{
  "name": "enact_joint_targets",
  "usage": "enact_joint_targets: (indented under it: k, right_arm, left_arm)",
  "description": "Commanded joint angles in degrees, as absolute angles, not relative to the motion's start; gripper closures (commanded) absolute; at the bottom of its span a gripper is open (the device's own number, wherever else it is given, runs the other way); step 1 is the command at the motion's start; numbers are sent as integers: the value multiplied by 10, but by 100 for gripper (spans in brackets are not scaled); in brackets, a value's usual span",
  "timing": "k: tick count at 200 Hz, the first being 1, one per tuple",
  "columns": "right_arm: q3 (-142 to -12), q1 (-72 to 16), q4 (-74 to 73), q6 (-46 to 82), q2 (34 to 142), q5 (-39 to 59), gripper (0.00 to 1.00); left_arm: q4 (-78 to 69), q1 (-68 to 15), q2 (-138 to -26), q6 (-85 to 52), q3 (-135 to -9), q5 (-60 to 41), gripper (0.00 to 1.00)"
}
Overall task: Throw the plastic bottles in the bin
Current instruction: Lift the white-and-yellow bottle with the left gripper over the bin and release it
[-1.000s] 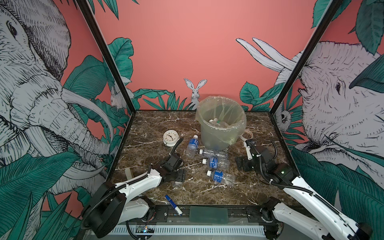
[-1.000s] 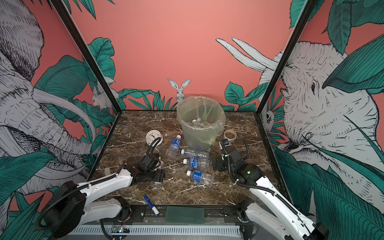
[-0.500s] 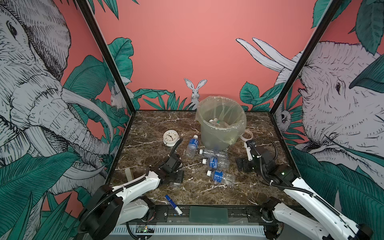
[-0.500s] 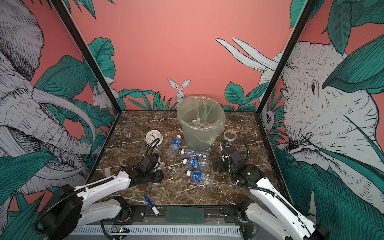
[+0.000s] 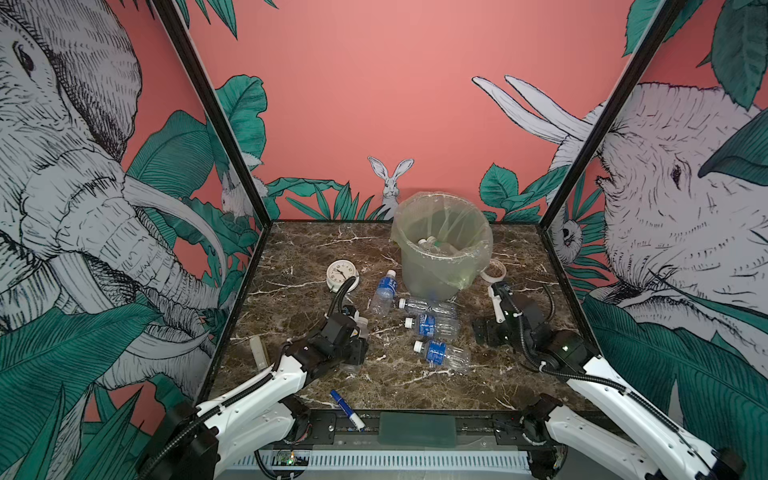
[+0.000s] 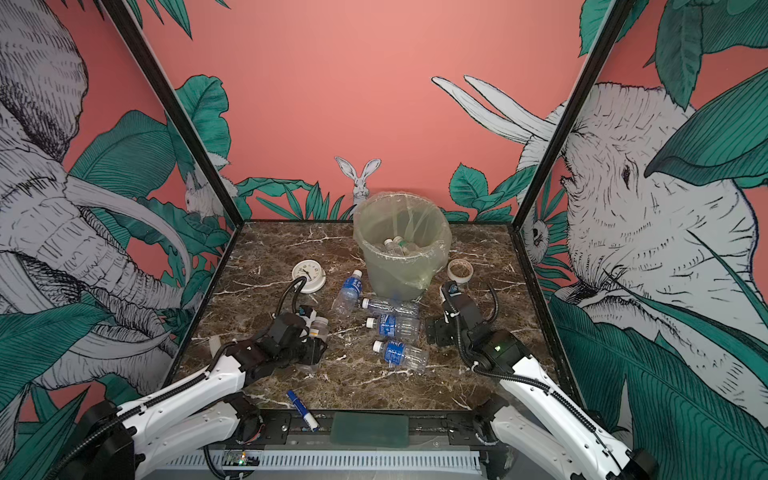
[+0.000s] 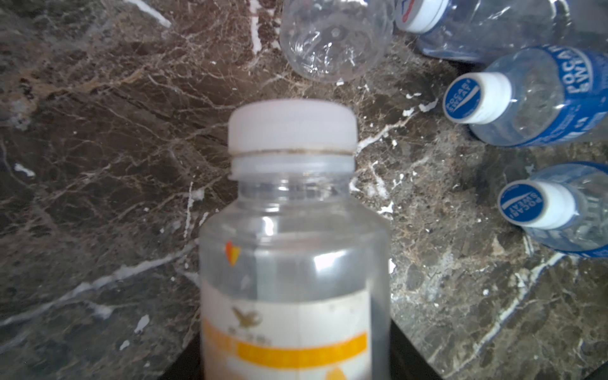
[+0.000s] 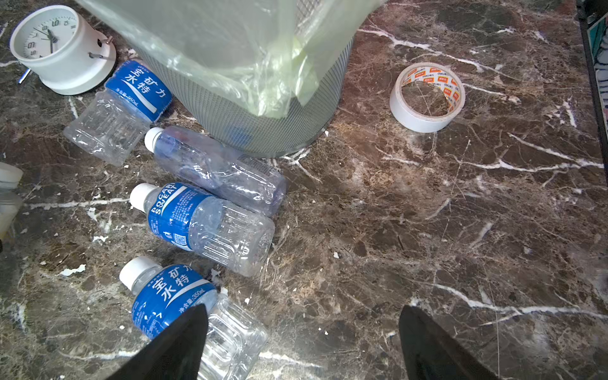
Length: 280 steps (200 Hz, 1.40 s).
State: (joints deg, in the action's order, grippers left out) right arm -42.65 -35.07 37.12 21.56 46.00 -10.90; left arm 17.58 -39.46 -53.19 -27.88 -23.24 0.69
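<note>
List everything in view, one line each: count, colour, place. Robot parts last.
bin: one, grey-green with translucent liner, back centre of the table.
bottles in bin: several, count unclear, clear, white and green caps.
loose bottles: four, clear with white caps, three blue-labelled, lying in front of the bin.
held bottle: one, clear, white cap, white-yellow label, in the left gripper.
clock: one, white, left of the bin.
tape roll: one, white, right of the bin.
marker pen: one, blue-capped, front edge.
table: one, brown marble.
left gripper: one, black, shut on the held bottle.
right gripper: one, black, open, right of the loose bottles.
</note>
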Motion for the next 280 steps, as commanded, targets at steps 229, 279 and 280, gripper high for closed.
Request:
enact_joint_targets:
  k: [229, 279, 280]
  right_arm:
    - [-430, -352, 338, 214, 456, -92, 7]
    - [-462, -352, 346, 214, 470, -86, 7]
    - [-462, -352, 346, 214, 470, -86, 7]
  left_arm:
    - [-23, -396, -531, -85, -544, -72, 47]
    - [10, -373, -898, -93, -980, -196, 5]
    - [14, -372, -906, -95, -991, -199, 3]
